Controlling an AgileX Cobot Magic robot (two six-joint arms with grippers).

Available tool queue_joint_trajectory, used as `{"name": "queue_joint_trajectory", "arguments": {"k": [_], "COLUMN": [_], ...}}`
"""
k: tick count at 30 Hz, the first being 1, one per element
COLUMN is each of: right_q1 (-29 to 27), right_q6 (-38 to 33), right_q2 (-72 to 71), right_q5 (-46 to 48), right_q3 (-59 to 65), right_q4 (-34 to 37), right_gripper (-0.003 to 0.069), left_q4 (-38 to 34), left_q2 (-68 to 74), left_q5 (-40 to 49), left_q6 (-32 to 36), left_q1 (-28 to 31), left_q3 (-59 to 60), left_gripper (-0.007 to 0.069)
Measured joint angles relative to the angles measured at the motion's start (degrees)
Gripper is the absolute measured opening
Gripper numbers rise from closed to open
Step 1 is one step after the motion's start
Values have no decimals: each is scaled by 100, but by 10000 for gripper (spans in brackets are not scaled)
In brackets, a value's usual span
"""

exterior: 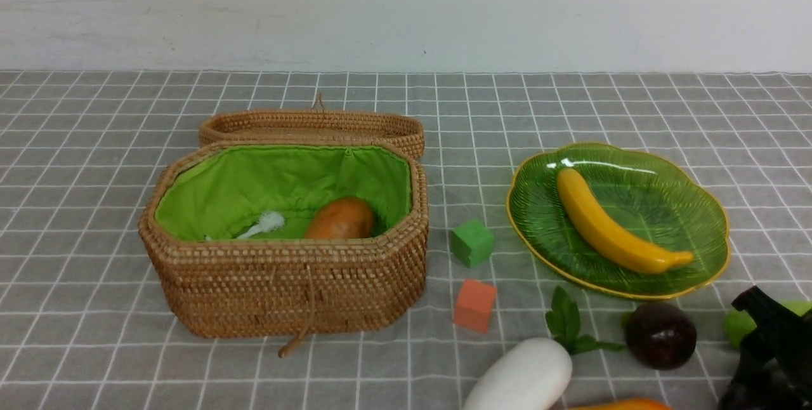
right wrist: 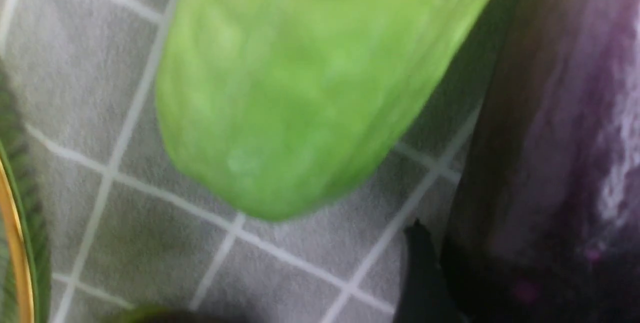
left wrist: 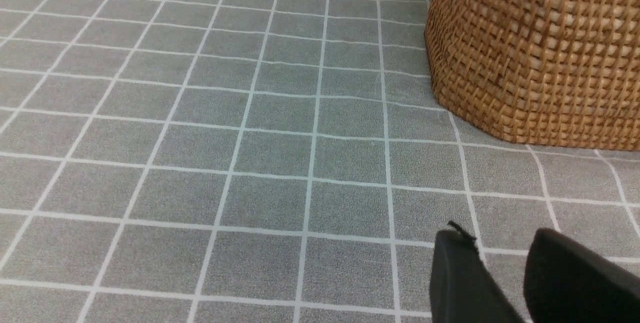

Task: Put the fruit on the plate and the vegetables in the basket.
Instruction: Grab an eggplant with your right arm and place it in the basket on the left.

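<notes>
- Nearest, at 5 o'clock in the front view: white radish [exterior: 520, 378], leaves [exterior: 568, 327] pointing toward 12. Just beside it at the very edge, a sliver of orange-yellow mango [exterior: 625, 405].
- At 2 o'clock from the radish: dark maroon fruit [exterior: 660, 335], resting on the grey checked cloth [exterior: 95, 207] of the worktop, just outside the plate's rim.
- At 4 o'clock in the view: right pincer [exterior: 771, 340], black, low over the light green gourd [exterior: 736, 327] and the glossy purple eggplant [right wrist: 560, 113]. Cannot tell how wide the jaws stand or whether anything is gripped; wrist view too blurred.
- At 3 o'clock: green plate [exterior: 672, 200], banana [exterior: 609, 226] lying across it, one end toward 4.
- At 9 o'clock from the plate: green cube [exterior: 472, 242], with the orange cube [exterior: 475, 305] at its 6, apart.
- At 9 o'clock in the view: basket [exterior: 285, 283], lid [exterior: 311, 125] lying open behind it at 12, potato [exterior: 340, 219] inside on the green lining [exterior: 254, 188].
- Left pincer [left wrist: 500, 245], seen only from its own wrist: narrow gap between two black fingers [left wrist: 465, 278], nothing in it, above bare cloth, basket wall near.
</notes>
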Motion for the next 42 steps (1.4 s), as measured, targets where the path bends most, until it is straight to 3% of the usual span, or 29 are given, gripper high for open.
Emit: {"name": "queue_joint_trajectory", "arguments": {"k": [8, 13, 15, 17, 20, 22, 23, 24, 26, 27, 28, 30, 31, 32, 35, 42], "right_q1": [0, 7, 155, 268, 887, 1156, 1546, 1748, 2347, 2537, 2583, 2982, 3339, 3520, 3930, 4245], "right_q6": [-337, -1429, -2554, -3242, -5442, -6292, -7505, -8134, -10034, -10658, -10812, -12177, -13399, -13948, -14878, -15231], "right_q2": [-1163, -1881, -2125, -2179, -2098, -1982, -1749, -1600, -1088, -817, -762, -245, 262, 527, 1126, 1827], "right_q5": [163, 68, -43, -89, -327, -450, -719, -922, -1317, -1420, -1466, -1596, -1718, -1774, -1973, -2724], "right_q3": [49, 8, -194, -374, -1092, -1353, -1693, -1860, -2311, -2517, -2560, -2939, -3321, -3524, -4014, -4387], "right_q4": [258, 1092, 1803, 2227, 3598, 4130, 4873, 5261, 6476, 6885, 6987, 7839, 8332, 8455, 8611, 8685], "right_gripper": [388, 388, 388, 388, 388, 388, 388, 388, 388, 388, 388, 388, 388, 388, 388, 388], "left_q4": [0, 0, 5, 5, 5, 5, 5, 5, 5, 5, 5, 5, 5, 5, 5, 5], "left_q2": [0, 0, 0, 0, 0, 0, 0, 0, 0, 0, 0, 0, 0, 0, 0, 0], "left_q5": [0, 0, 0, 0, 0, 0, 0, 0, 0, 0, 0, 0, 0, 0, 0, 0], "left_q6": [0, 0, 0, 0, 0, 0, 0, 0, 0, 0, 0, 0, 0, 0, 0, 0], "left_q1": [0, 0, 0, 0, 0, 0, 0, 0, 0, 0, 0, 0, 0, 0, 0, 0], "left_q3": [0, 0, 0, 0, 0, 0, 0, 0, 0, 0, 0, 0, 0, 0, 0, 0], "left_gripper": [206, 206, 206, 206, 207, 207, 207, 207, 207, 208, 208, 210, 211, 212, 217, 220]}}
